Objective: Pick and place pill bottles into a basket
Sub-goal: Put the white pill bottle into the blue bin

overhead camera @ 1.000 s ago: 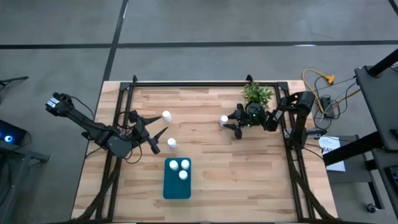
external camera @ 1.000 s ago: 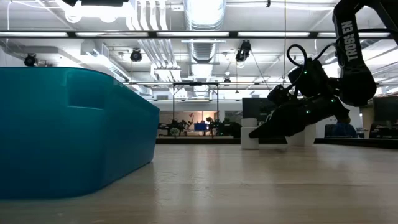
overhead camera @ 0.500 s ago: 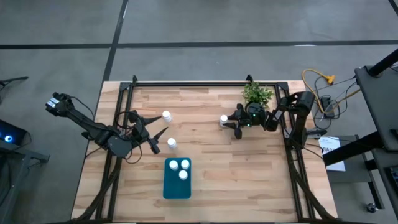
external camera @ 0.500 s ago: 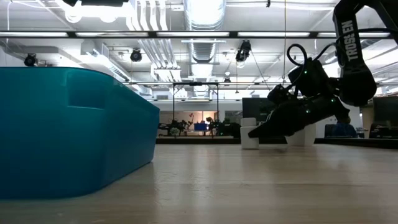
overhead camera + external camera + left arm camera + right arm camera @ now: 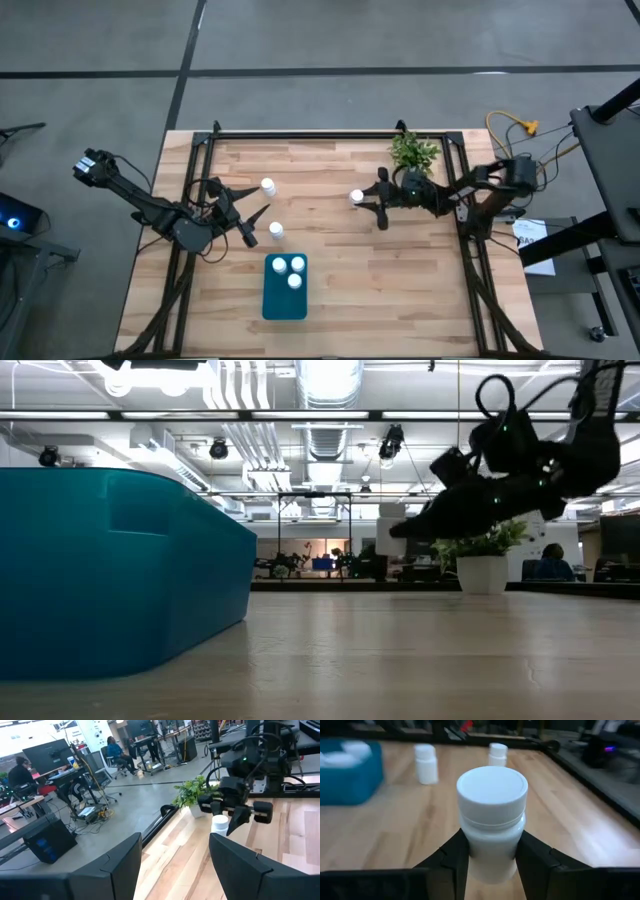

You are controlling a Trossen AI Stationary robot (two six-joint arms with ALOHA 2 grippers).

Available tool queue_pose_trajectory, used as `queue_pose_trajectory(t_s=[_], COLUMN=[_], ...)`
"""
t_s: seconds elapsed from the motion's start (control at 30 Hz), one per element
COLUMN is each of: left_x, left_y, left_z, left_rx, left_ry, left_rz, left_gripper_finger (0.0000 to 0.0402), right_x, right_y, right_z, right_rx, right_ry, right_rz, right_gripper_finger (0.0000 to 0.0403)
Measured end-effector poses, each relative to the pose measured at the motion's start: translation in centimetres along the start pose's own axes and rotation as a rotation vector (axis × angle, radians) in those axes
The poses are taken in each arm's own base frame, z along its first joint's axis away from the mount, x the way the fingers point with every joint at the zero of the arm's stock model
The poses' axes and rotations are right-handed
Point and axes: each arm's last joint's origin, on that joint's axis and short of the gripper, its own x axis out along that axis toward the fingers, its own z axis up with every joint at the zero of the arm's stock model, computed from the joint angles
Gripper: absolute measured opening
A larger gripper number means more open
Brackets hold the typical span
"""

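My right gripper [image 5: 362, 199] is shut on a white pill bottle [image 5: 356, 196] at the table's far middle, lifted above the wood; it also shows in the right wrist view [image 5: 492, 815]. My left gripper [image 5: 252, 214] is open and empty at the left. Two more bottles stand on their bases just beyond its fingertips, one [image 5: 267, 186] farther and one [image 5: 276, 231] nearer. The teal basket [image 5: 285, 300] stands near the front edge with three bottles [image 5: 289, 270] inside. My right gripper pinches the bottle's body [image 5: 492, 851] just below the cap between its two fingers [image 5: 451, 861]. The fingers come roughly level from the table's right side. The bottle stays upright, cap up, lifted clear of the table.
A small green plant in a white pot [image 5: 413, 153] stands at the far right, just behind my right gripper. A black frame rail [image 5: 330, 134] runs along the table's far and side edges. Bare wood lies between my right gripper and the basket.
My right gripper has risen with the bottle, which stood on the table and is now lifted clear and upright. It has also shifted slightly toward the table's left edge.
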Motion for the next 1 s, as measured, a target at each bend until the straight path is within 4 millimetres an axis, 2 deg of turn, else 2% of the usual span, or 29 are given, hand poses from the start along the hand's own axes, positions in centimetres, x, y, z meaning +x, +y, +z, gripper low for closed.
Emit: queue_pose_trajectory(t_s=[0.2,0.5,0.67,1.0], left_x=[0.0,0.2,0.6,2.4], left_y=[0.0,-0.2,-0.9,-3.7], left_z=[0.1,0.5,0.8,1.7], left_rx=[-0.013,-0.059,-0.058,0.031], left_ry=[-0.005,-0.023,-0.045,-0.129], left_rz=[0.0,0.004,0.01,0.042], left_gripper_finger=[0.0215,0.0215,0.0215,0.0215], right_x=[0.3,1.7,4.0,10.3], right_y=[3.0,8.9,11.2,13.3], right_z=[2.8,8.9,11.0,11.8], right_rx=[-0.204,-0.533,-0.691,-0.915], right_ry=[0.148,0.232,0.319,0.534], right_rz=[-0.194,-0.695,-0.871,-1.021], right_gripper_finger=[0.012,0.0115,0.0115,0.0115])
